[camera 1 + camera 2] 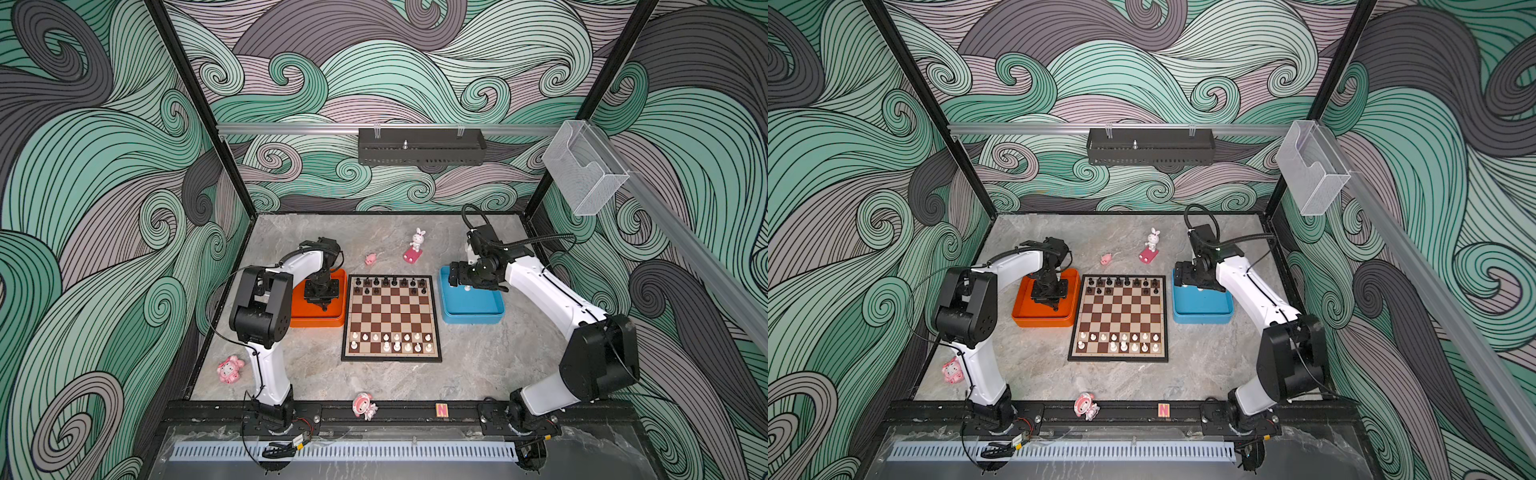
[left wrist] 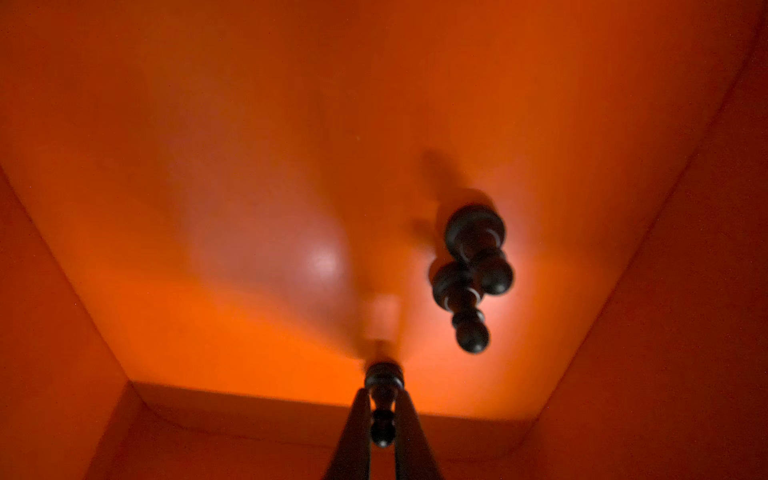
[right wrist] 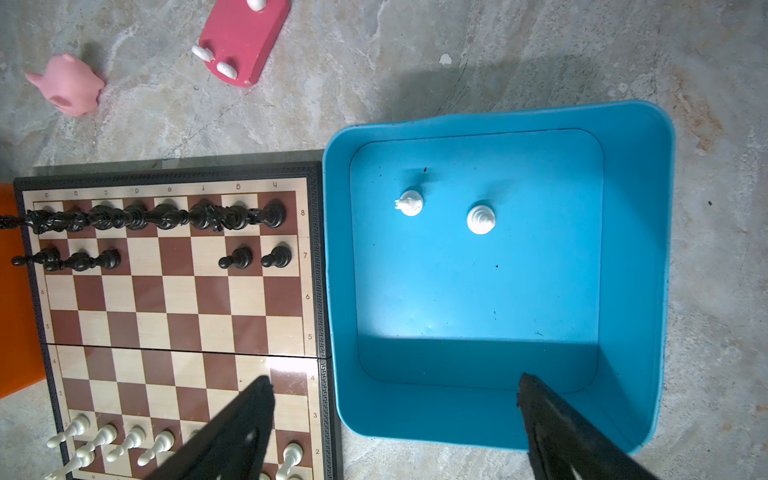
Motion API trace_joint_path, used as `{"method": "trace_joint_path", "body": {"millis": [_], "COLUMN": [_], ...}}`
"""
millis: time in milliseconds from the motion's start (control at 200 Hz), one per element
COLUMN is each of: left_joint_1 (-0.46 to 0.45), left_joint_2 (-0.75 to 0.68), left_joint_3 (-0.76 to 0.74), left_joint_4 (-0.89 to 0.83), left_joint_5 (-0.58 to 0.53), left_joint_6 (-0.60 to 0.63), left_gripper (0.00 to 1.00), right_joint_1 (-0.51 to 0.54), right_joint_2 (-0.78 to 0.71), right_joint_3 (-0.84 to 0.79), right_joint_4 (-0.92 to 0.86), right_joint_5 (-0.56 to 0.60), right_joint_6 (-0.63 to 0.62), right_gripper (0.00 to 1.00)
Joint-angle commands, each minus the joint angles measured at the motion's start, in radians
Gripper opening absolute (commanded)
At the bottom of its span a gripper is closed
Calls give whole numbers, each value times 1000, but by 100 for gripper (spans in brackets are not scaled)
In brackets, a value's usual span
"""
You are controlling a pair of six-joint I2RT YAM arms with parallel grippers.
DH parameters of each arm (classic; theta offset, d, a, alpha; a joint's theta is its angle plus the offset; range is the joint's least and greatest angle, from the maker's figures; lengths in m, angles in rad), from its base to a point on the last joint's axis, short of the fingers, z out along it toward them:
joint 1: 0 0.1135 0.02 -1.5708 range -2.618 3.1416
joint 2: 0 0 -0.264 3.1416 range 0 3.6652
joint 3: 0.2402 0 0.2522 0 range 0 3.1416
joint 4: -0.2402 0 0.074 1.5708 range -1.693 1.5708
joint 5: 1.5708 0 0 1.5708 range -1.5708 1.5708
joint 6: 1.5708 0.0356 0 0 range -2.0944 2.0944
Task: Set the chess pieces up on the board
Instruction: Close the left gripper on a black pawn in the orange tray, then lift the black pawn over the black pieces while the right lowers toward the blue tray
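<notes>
The left fingers (image 2: pixel 353 440) pinch a glossy black plastic pawn (image 2: pixel 383 409) in the orange tray (image 2: pixel 166 166), likely bound for the brown-and-cream chessboard (image 1: pixel 390 311); the right fingers (image 3: pixel 561 436) hang spread above the blue tray (image 3: pixel 631 249).

Left arm (image 1: pixel 270 374) and right arm (image 1: pixel 540 291): white link shells, black blocky joint housings. Thin black cable along each. Right arm: thick black hose (image 1: pixel 544 238), looped. Right gripper (image 3: pixel 395 379): fingers (image 3: pixel 232 432) black, tapered.

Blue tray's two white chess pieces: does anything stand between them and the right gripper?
Nothing visible does. Both small white plastic pieces sit apart on the blue tray's bare floor, ahead of the open right gripper.
</notes>
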Motion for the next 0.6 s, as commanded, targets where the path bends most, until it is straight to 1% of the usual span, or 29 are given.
{"method": "trace_joint_path", "body": {"millis": [0,170,310,430,595], "left_joint_1": [-7,-6,-22,-76,-169], "left_joint_2": [-19,-44,-57,-51,-3], "left_joint_3": [40,97,185,286,438], "left_joint_4": [-63,-121,-193,-249,-313], "left_joint_5": [-25,-28,-36,-48,-22], "left_joint_6": [11,21,27,32,23], "left_gripper": [12,12,12,12,12], "right_joint_1": [-11,-15,-21,-28,-38], "right_joint_2": [-6,-12,-15,-18,-27], "right_joint_3": [2,1,2,2,-1], "right_joint_4": [-3,-2,-2,-3,-3], "right_joint_5": [-1,2,1,0,-6], "right_joint_6": [-6,-7,-9,-10,-8], "right_gripper": [92,92,92,92,92]}}
